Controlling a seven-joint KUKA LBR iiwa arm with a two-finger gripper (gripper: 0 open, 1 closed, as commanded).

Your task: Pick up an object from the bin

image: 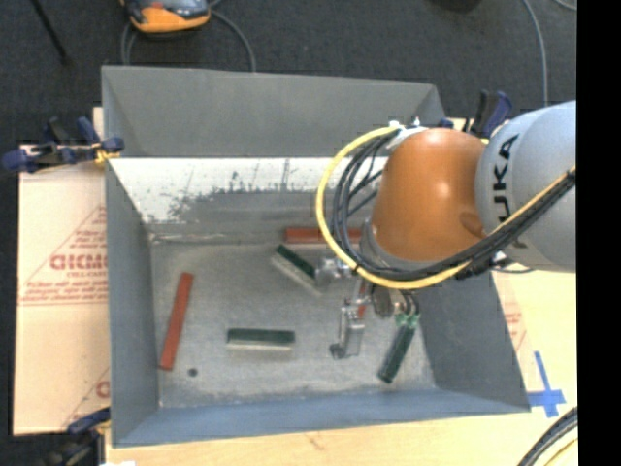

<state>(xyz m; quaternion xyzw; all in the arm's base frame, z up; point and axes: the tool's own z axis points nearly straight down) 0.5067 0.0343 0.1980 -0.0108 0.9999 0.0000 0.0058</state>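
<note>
My gripper (344,338) hangs under the orange wrist cover, low over the bin floor right of the middle. A dark green bar (397,349) lies tilted just to its right, near the right wall. Another dark green bar (260,338) lies flat on the floor to its left, a short gap away. Behind the gripper a third dark green bar (292,262) lies at a slant, partly hidden by the gripper body. A bit of a red bar shows between the gripper and the floor.
A long red-orange bar (176,320) lies near the left wall. Another red bar (307,233) rests at the back wall, partly behind the cables. The arm and its cover hide the bin's right back part.
</note>
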